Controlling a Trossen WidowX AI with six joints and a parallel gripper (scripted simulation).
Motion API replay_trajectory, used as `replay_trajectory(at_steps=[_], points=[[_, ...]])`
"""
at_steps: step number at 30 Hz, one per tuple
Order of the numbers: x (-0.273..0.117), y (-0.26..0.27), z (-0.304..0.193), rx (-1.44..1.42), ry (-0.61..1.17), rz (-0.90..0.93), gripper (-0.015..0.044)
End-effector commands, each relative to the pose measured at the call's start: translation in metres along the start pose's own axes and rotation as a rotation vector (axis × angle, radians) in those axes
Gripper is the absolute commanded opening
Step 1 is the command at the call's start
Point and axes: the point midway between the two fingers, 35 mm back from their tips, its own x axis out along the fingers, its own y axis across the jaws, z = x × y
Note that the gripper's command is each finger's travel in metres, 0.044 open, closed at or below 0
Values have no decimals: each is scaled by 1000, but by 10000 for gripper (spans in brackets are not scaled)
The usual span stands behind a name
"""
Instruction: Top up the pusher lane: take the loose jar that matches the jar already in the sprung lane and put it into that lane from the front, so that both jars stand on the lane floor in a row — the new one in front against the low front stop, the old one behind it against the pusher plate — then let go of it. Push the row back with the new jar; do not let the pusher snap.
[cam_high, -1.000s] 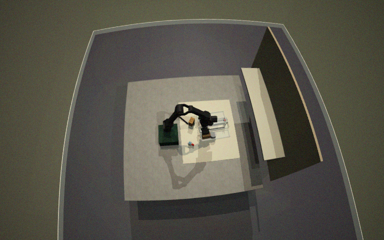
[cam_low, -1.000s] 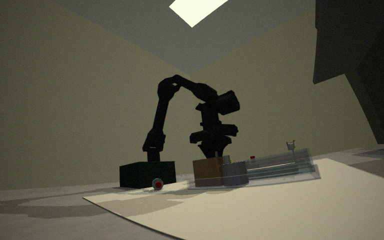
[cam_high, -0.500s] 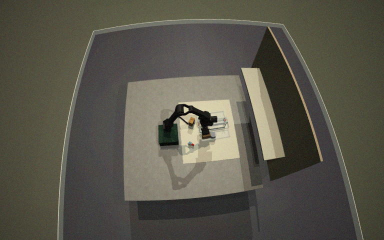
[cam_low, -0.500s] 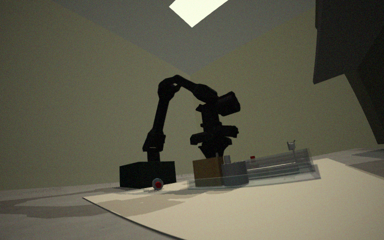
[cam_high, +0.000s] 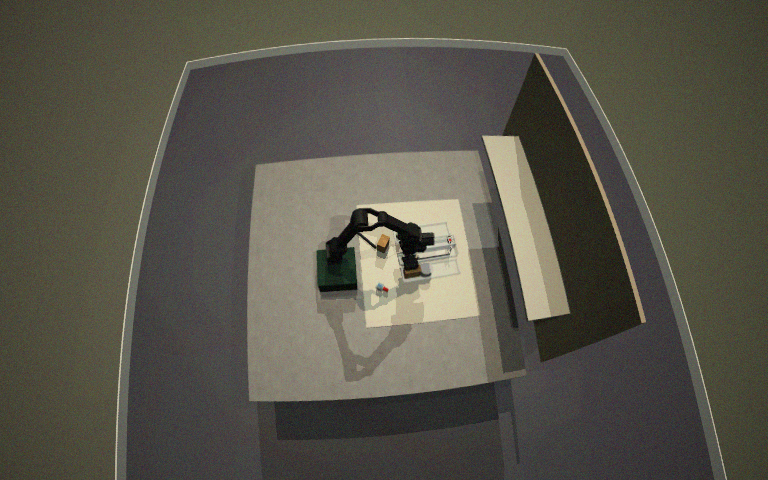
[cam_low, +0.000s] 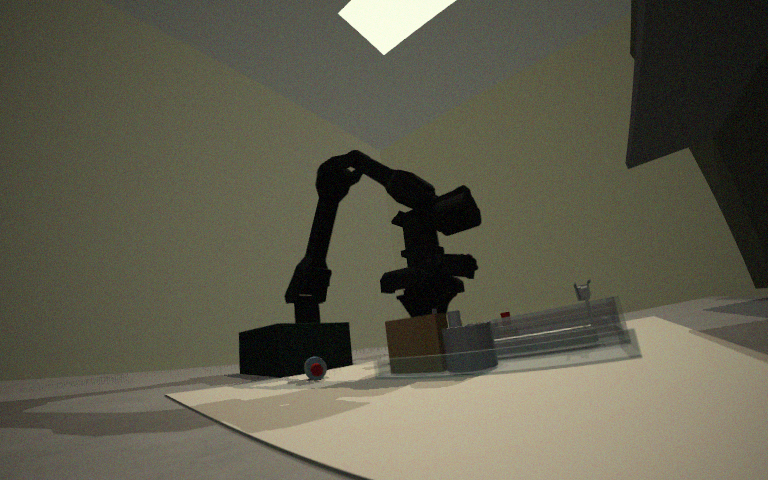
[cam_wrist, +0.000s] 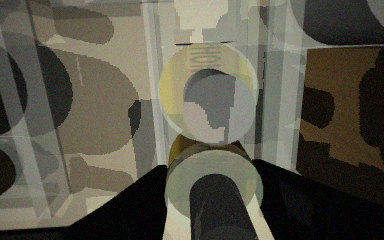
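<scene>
My gripper (cam_low: 428, 312) (cam_wrist: 209, 171) points down at the lane's front end, shut on an upright jar with a pale round top (cam_wrist: 176, 187) and a dark knob. The matching jar (cam_wrist: 170, 92), with yellow showing around its grey knob, stands just beyond it in the lane. Their tops look close together or touching; the wrist view does not settle which. The clear lane wall (cam_wrist: 281, 107) runs beside both jars. A pale part (cam_wrist: 200, 12), seemingly the pusher, is behind the lane jar. The held jar's base, the low front stop and floor contact are hidden.
A brown block (cam_high: 412, 272) (cam_low: 416, 346) and a grey cylinder (cam_high: 425, 271) (cam_low: 471, 348) stand beside the lane. A small bluish jar with a red end (cam_high: 382, 288) (cam_low: 315, 369) lies on its side. Another orange-brown block (cam_high: 383, 243) stands near the arm.
</scene>
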Motion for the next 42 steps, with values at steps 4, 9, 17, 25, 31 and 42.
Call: replay_trajectory(at_steps=[4, 9, 17, 25, 31, 42], points=[[2, 0, 4, 4, -20, 1, 0], [4, 0, 4, 4, -20, 1, 0], [7, 0, 3, 4, -20, 1, 0], [9, 0, 3, 4, -20, 1, 0], [10, 0, 2, 4, -20, 1, 0], [10, 0, 0, 4, -20, 1, 0]])
